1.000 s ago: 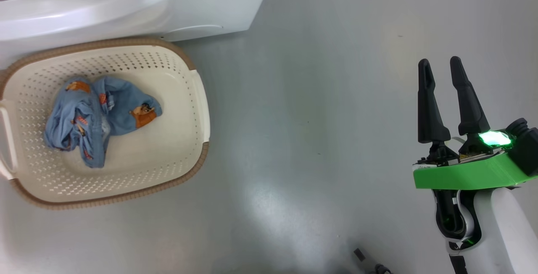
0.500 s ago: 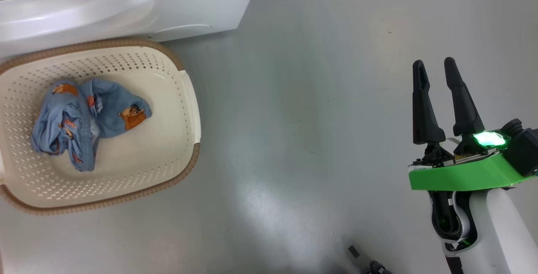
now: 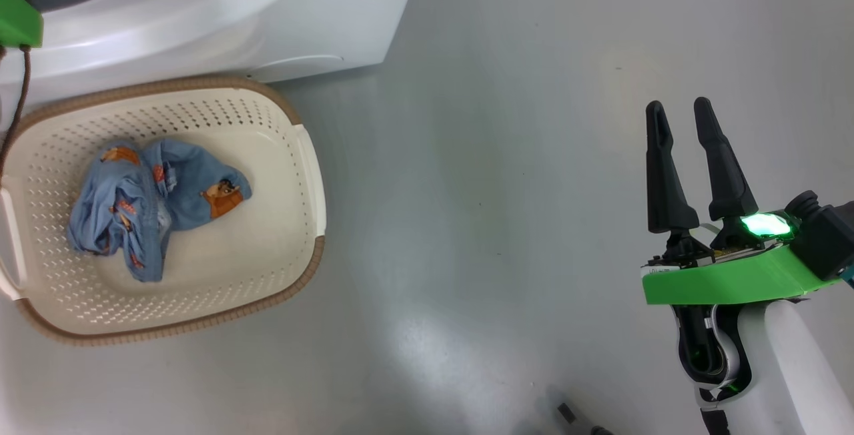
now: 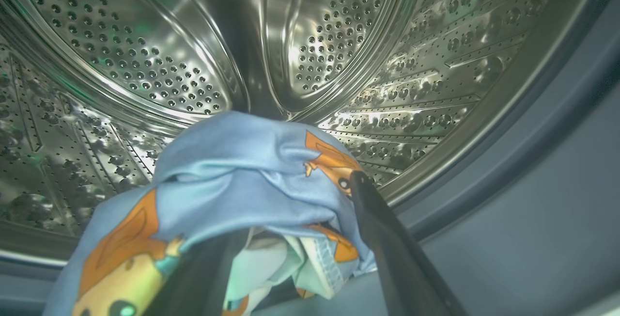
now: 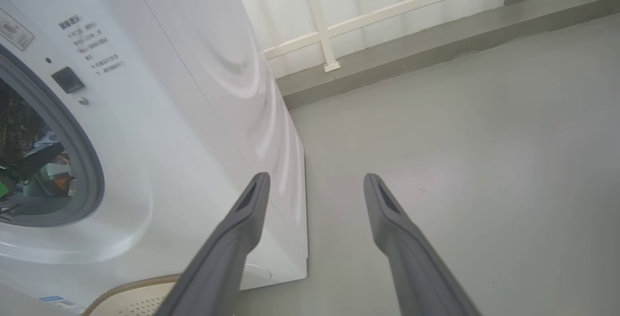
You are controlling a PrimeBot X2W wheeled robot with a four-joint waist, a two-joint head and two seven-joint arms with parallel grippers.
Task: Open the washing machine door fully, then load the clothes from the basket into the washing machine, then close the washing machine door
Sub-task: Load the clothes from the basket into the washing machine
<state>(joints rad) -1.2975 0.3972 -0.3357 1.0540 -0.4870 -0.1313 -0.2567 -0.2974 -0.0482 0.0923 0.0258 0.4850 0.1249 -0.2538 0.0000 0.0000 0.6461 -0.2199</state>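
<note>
My left pincer [image 4: 290, 219] is reaching into the mouth of the washing machine [image 3: 333, 15]. Its jaws are standing apart now, after being clamped a moment ago, so I am letting go of one blue bear-print garment [image 4: 232, 170]. It is slumping at the lip of the washing machine's drum [image 4: 145, 64], just inside the grey gasket [image 4: 533, 161], and still draping over my fingers. I judge the first of the clothes is nearly delivered, though not yet clear of me. One finger is lying buried under the cloth, so I cannot tell whether the fabric is snagging on it.

Further out, the basket [image 3: 310, 175] is sitting on the floor [image 3: 500, 188] right against the washing machine's front. The second garment [image 3: 180, 181] is bunching inside it, waiting its turn. My right pincer [image 3: 678, 111] is hovering open and empty, well off to the right of the washing machine. My left arm is being cut off at the corner, its green cuff [image 3: 17, 18] peeking in over the washing machine. The door is standing open.
</note>
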